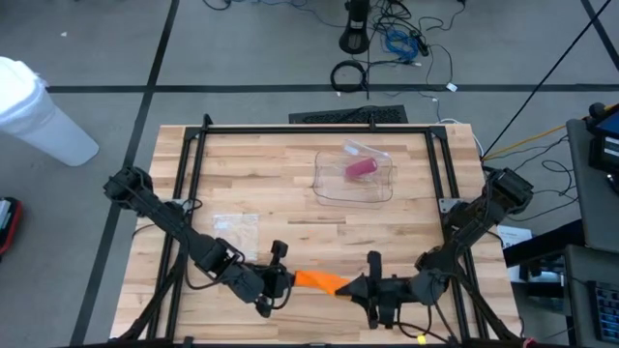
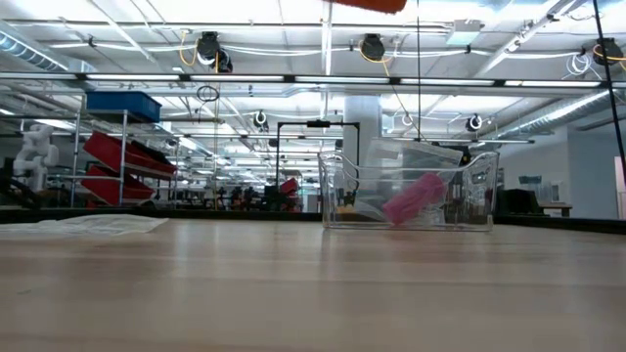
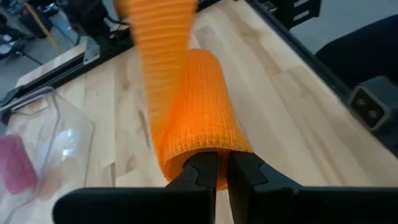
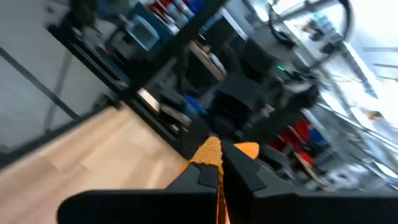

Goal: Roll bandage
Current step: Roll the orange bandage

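An orange mesh bandage (image 1: pixel 319 281) is held up between my two grippers above the table's near edge. In the low view only a scrap of the bandage (image 2: pixel 372 5) shows at the top, well above the wood. My left gripper (image 1: pixel 286 280) is shut on its rolled part (image 3: pixel 199 106), from which a flat strip (image 3: pixel 158 31) runs on toward my right gripper (image 1: pixel 356 286). The right gripper is shut on the bandage's other end. My left gripper (image 3: pixel 222 171) pinches the near rim of the rolled part (image 3: pixel 205 148) between its two shut fingers, coming from the table's left and slanting a little down. The roll is lifted clear of the table. My right gripper (image 4: pixel 219 168) pinches the strip's free end (image 4: pixel 211 149) between its shut fingers, coming about level from the table's right. Only a small tip of orange shows past the fingers, held clear of the table.
A clear plastic box (image 1: pixel 355 176) with a pink roll (image 1: pixel 360 169) inside stands at mid-table toward the far side. A flat clear wrapper (image 1: pixel 232 227) lies left of centre. A black frame (image 1: pixel 319 128) runs round the table top.
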Robot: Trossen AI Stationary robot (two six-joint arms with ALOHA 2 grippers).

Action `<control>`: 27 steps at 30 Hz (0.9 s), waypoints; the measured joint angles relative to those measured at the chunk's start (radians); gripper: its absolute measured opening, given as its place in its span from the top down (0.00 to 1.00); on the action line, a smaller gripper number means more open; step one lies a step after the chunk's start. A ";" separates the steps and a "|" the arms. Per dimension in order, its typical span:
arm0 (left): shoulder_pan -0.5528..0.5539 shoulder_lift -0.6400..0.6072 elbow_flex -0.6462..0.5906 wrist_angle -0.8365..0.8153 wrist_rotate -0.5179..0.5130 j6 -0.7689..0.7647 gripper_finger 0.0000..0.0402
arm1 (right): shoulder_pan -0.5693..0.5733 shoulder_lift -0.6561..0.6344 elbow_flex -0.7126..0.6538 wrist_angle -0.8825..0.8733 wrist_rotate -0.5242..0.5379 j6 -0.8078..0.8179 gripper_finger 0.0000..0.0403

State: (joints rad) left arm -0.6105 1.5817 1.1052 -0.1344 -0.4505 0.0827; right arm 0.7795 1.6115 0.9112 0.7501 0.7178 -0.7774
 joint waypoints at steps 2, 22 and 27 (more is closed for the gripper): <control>0.010 0.000 0.000 0.000 -0.006 -0.009 0.97 | -0.007 0.001 0.000 -0.004 -0.046 0.033 1.00; 0.087 0.000 -0.001 0.049 -0.055 0.037 0.97 | -0.059 0.081 0.000 -0.184 -0.192 0.195 0.59; 0.087 0.000 -0.001 0.138 -0.038 0.137 0.97 | -0.049 0.081 0.000 -0.216 -0.078 0.161 0.44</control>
State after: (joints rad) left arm -0.5236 1.5822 1.1046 0.0038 -0.4885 0.2196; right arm 0.7306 1.6928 0.9112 0.5338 0.6403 -0.6164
